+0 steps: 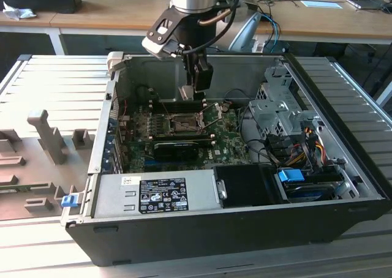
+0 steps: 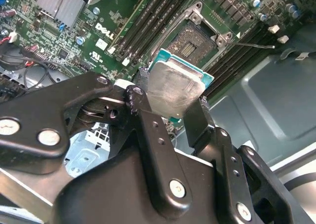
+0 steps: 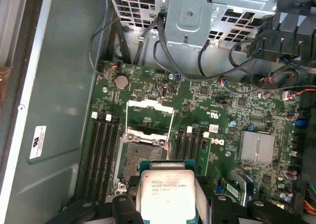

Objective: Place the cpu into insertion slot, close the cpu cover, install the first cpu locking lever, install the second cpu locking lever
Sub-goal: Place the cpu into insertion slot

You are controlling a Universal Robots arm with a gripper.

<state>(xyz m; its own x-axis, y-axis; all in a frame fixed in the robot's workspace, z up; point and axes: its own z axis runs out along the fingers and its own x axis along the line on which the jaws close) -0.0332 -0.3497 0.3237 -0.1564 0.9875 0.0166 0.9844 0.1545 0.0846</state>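
The cpu (image 3: 165, 194) is up in the air, not seated, hanging above the motherboard (image 3: 222, 100) near the insertion slot (image 3: 138, 157), whose dark centre sits bare. It's square, so no real long axis. Its silver lid faces both wrist cameras, away from the board. The cpu cover (image 3: 150, 103) stands flipped open at one edge of the slot. The gripper (image 2: 170, 103) is clamped on the chip, with its black fingers (image 2: 143, 110) pinching two opposite edges. All of this is inside an open computer case (image 1: 214, 229) lying on its side on a ribbed metal table (image 1: 55, 82), with wooden desks (image 1: 92, 15) behind.
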